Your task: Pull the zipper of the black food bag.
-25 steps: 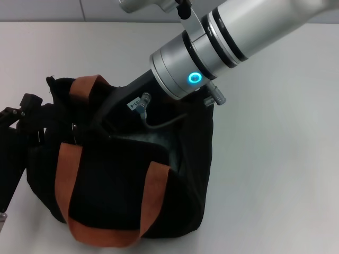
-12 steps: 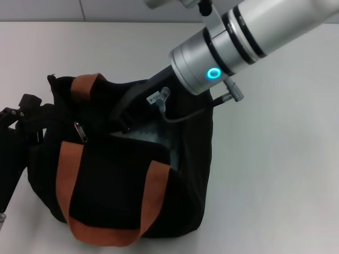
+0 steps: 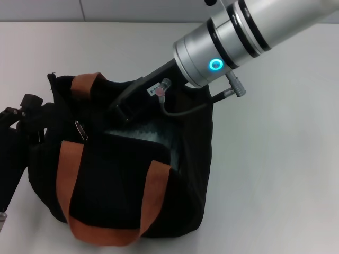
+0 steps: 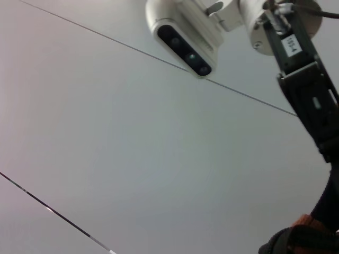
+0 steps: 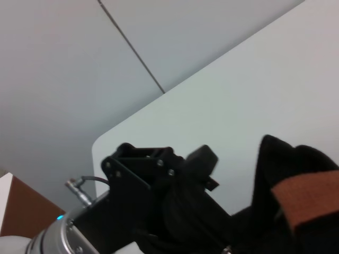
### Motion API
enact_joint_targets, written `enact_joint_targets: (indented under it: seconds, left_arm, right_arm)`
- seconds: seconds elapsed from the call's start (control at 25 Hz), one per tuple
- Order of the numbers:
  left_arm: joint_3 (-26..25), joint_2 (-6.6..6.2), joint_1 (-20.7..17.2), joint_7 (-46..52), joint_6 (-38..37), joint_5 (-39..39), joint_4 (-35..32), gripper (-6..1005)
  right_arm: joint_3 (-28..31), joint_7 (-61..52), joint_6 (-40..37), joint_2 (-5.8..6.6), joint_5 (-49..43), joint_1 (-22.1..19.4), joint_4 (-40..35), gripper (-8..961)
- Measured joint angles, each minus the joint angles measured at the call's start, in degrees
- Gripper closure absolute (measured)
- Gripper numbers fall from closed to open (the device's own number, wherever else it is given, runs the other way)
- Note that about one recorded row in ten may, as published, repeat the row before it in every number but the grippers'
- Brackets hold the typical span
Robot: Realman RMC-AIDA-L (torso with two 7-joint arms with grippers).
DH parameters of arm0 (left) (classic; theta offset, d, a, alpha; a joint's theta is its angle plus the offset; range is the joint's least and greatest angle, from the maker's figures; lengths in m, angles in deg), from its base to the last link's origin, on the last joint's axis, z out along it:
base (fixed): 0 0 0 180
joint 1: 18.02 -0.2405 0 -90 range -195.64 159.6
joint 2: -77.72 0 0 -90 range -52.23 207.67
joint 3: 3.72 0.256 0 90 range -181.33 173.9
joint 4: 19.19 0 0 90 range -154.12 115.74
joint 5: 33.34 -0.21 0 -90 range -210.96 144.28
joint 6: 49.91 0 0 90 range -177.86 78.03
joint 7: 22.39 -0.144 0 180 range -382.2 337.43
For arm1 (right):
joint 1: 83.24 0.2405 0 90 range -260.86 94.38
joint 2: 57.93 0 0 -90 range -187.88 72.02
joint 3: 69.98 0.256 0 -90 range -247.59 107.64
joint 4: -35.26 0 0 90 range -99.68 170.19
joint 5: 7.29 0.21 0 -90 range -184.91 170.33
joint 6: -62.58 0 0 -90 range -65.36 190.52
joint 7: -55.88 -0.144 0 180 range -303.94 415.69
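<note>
The black food bag (image 3: 122, 185) stands at the table's front left, with rust-orange handles (image 3: 69, 185). Its top is open and shows the pale silvery lining (image 3: 145, 132). The zipper's small silver pull tab (image 3: 80, 130) lies at the left end of the track. My right gripper (image 3: 119, 111) hangs over the opening, right of the tab and apart from it, empty. It also shows in the left wrist view (image 4: 312, 106). My left gripper (image 3: 26, 111) is shut on the bag's left end. It also shows in the right wrist view (image 5: 159, 180).
The white table (image 3: 275, 174) runs to the right and behind the bag. My right arm (image 3: 233, 42) crosses above the bag's back right corner, and its grey cable (image 3: 185, 111) loops over the rim. A grey wall stands behind the table.
My right gripper has drawn back to the right, from beside the zipper tab to above the opening. More lining shows. The left gripper and bag have not moved.
</note>
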Motion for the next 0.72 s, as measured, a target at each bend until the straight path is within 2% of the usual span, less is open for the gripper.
enact_joint_targets:
  seconds: [0.16,0.36,0.6,0.72]
  left_arm:
    - [0.0,0.0,-0.2,-0.1,0.5,0.0,0.2,991]
    - [-0.3,0.0,-0.6,-0.2,2.5,0.1,0.2,991]
    - [-0.4,0.0,-1.4,-0.3,3.4,0.2,0.2,991]
    - [-0.3,0.0,-1.6,-0.9,2.8,0.2,0.2,992]
  right_arm:
    - [-1.6,-0.7,0.4,-0.14,0.2,1.5,0.6,904]
    - [-3.8,-0.7,2.2,-0.19,0.3,2.4,0.7,708]
    - [-6.3,-0.8,4.0,-0.19,1.3,3.0,0.9,671]
    - [-7.6,-0.8,5.4,-0.19,1.9,3.6,1.5,696]
